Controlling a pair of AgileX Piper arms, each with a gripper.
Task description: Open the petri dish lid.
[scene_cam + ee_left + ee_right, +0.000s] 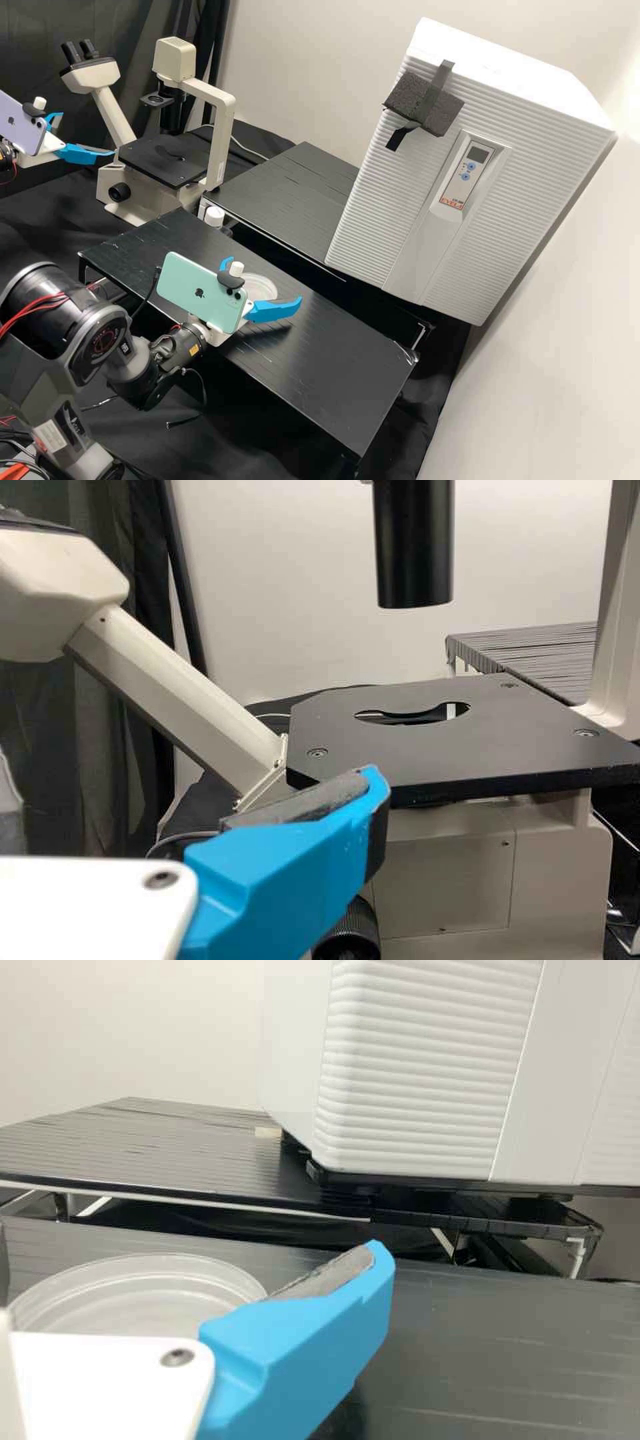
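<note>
Item 1. Right gripper point(265, 279): its two blue fingers are standing spread, one at about ten o'clock of the dish and the other at about four in the high view. They appear to be pinching nothing; whether either pad is touching the wall, I cannot tell.

Item 2. Round clear petri dish point(150, 1300): lying flat on the near black table point(333, 373), between those fingers. Lid: not separating visibly from the base; its seating cannot be told.

Item 3. Mint-green smartphone point(200, 293): riding on the right gripper's mount, toward eight o'clock from the dish.

Item 4. Left gripper point(87, 134): hanging between ten and eleven o'clock from the dish, spread and holding nothing, in front of the inverted microscope point(440, 745), which is standing at eleven.

Item 5. White ribbed incubator point(373, 220): standing at two o'clock.

Progress, as judged: the placing of the fingers about the dish is looking done or nearly so. No lifting is showing. Outstanding: closing on the lid's rim, raising it clear while the base is staying down, and setting it aside. The opening itself is seemingly awaiting its start.
</note>
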